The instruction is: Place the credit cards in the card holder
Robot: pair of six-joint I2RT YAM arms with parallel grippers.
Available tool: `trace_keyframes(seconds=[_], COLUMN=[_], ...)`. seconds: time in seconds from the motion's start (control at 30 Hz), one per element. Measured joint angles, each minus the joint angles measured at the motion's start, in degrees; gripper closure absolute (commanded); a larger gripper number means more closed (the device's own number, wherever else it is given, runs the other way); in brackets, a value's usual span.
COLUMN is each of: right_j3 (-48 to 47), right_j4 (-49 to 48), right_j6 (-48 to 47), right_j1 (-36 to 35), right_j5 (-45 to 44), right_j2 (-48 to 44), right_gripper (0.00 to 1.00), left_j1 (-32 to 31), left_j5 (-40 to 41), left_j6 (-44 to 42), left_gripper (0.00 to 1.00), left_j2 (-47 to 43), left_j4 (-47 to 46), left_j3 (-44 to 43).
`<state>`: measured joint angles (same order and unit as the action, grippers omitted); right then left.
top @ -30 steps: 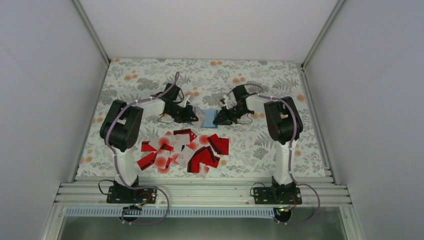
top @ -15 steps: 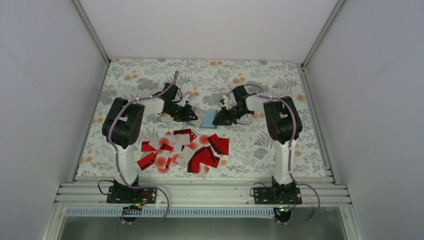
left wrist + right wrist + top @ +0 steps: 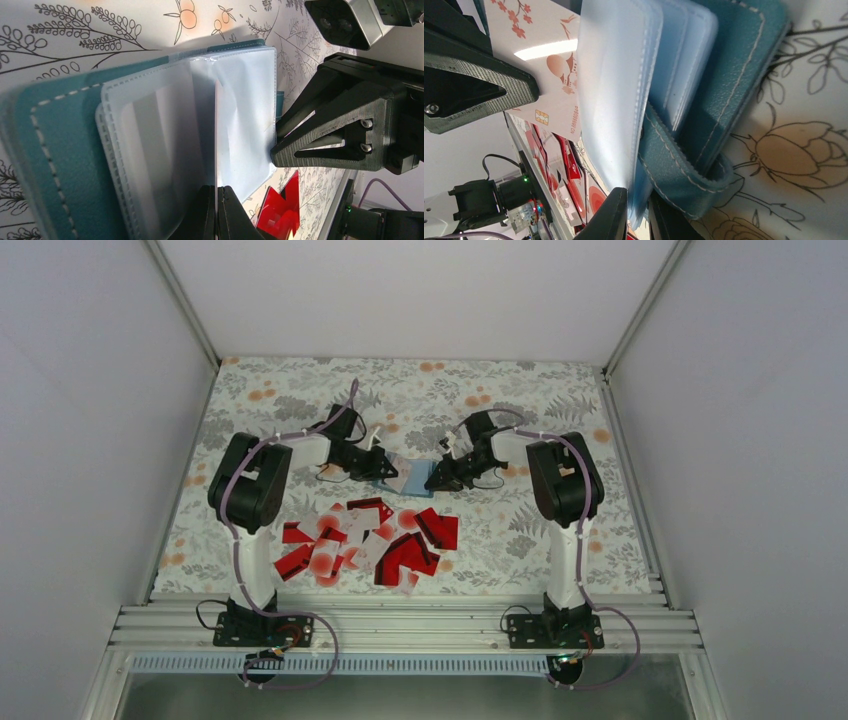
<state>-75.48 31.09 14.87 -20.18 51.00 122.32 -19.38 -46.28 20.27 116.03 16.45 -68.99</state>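
The card holder [image 3: 55,150] is lying open on the floral surface [image 3: 300,390], about midway between the two arms. It's sitting just behind the messy pile of red and white credit cards [image 3: 370,540], which is lying nearer the arm bases.

The left gripper [image 3: 216,194] is pinching a white card [image 3: 549,60], jaws squeezed tight on its edge. That card is showing a little chip and a red flower print. It's being held edge-on against the holder's clear plastic sleeves [image 3: 150,140]. Can't tell if it's actually sitting inside a pocket or just between pages.

The right gripper [image 3: 636,207] is working from the opposite side, jaws nearly closed and nipping the free edge of the sleeve pages, holding them fanned up off the teal cover. Both grippers are sitting close together, facing each other across the holder.
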Motion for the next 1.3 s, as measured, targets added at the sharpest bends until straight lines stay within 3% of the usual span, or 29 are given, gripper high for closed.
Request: trace_keyframes(seconds=[1.3], right_j3=[-0.5], right_j4=[0.3], right_j6=[-0.2], right_j1=[0.0], right_j5=[1.2], right_j2=[0.7], right_gripper=[0.88], left_j1=[0.0], left_j5=[-3.3], left_j6=[9.2], left_gripper=[0.98], left_j2=[0.7], left_j4=[-12.6], left_j3=[4.9])
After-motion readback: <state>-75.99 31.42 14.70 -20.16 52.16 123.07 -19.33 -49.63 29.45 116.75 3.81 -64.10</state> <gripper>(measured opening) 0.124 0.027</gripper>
